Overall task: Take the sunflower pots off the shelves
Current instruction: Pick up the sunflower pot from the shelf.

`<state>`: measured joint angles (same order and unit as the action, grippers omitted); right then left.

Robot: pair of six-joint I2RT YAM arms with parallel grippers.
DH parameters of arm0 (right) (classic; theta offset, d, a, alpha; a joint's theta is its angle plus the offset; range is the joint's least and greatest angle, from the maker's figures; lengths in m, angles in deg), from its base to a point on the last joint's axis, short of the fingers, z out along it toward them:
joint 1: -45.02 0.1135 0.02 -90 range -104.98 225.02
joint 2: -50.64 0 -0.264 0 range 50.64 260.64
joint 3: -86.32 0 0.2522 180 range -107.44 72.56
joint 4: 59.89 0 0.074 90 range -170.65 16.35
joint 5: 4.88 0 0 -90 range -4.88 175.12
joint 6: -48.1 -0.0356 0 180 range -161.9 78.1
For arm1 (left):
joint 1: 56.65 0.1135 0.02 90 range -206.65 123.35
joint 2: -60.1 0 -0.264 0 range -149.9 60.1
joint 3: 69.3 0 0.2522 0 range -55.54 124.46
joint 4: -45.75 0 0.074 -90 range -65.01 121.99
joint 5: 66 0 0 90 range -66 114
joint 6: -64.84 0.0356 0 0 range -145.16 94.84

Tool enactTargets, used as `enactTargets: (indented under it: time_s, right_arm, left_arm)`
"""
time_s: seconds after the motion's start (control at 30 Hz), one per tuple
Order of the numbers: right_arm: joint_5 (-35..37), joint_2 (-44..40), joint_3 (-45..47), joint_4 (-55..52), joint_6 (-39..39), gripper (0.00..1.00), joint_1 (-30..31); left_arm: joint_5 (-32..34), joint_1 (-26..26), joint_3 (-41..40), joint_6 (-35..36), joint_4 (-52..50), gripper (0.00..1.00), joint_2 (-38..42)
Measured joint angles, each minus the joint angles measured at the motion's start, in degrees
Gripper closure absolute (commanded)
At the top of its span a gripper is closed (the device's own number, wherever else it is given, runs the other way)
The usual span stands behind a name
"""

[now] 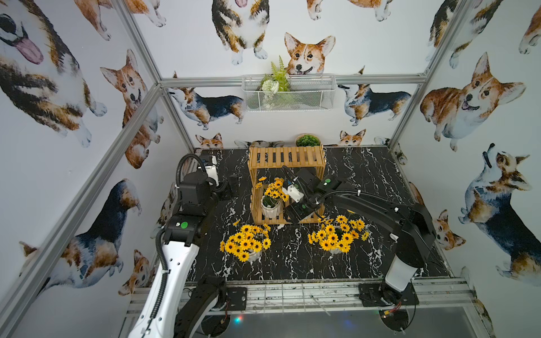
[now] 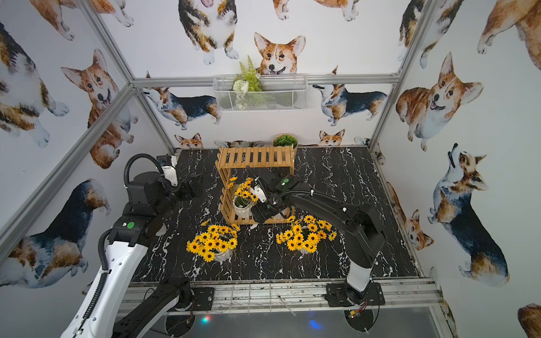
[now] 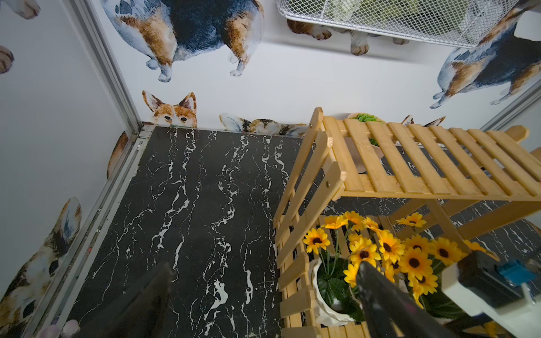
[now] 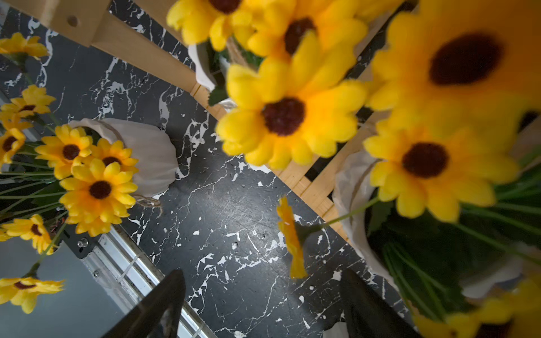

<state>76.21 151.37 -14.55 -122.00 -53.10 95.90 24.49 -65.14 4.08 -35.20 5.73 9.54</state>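
Soft-petalled yellow sunflowers (image 4: 289,114), ribbed white pot (image 1: 270,210), slatted wooden shelves (image 1: 287,156)

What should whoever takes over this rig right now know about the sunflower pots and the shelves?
Left gripper: open, empty, beside the light wooden slatted two-tier shelves.
Right gripper: fingers open, nothing between them, low at the lower tier's front.
Done: two white ribbed sunflower pots stand on the black marble table in front; top tier bare.
Remaining: one sunflower pot on the lower tier, nearer the left arm; a fourth shows only in the right wrist view, beside the right fingers, apparently at that tier's front edge.
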Motion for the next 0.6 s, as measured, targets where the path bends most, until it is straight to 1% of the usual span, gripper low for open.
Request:
enactTargets:
  time_s: [0.43, 0.6]
  right_arm:
    - [2.9, 3.1, -2.1, -1.3, 2.1, 0.18, -1.4]
    - [3.0, 4.4, -3.4, -1.6, 2.5, 0.19, -1.7]
  left_arm:
    - [0.3, 0.2, -0.3, 0.7, 0.1, 0.0, 0.4]
    - [0.5, 0.2, -0.4, 0.9, 0.1, 0.0, 0.5]
